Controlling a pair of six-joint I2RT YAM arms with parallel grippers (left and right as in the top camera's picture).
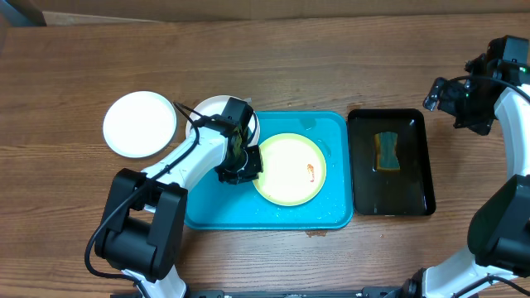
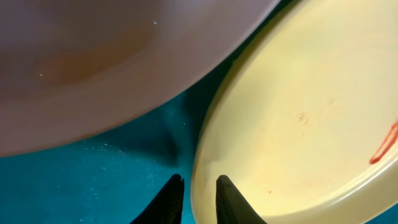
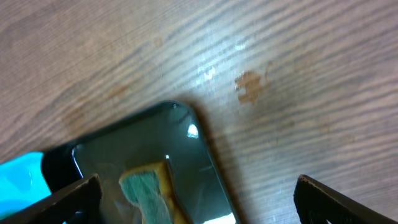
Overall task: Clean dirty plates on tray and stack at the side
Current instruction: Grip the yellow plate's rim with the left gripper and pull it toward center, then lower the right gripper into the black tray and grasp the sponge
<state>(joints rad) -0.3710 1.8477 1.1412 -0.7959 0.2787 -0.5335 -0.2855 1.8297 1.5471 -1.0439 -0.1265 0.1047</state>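
1. On the tray (image 1: 331, 213) lies the yellow plate (image 1: 290, 170), smeared red; a white plate (image 1: 139, 124) rests on the tabletop (image 1: 331, 50) to its left.
2. The left fingers (image 2: 231, 205) are opening at the yellow plate's left rim.
3. The right fingers (image 3: 68, 202) hang spread wide over a corner of the black tray (image 3: 186, 155), which holds a sponge (image 3: 146, 190).

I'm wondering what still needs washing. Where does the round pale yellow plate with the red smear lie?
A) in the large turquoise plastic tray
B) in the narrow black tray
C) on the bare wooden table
A: the round pale yellow plate with its red smear lies inside the raised rim of the large turquoise plastic tray.
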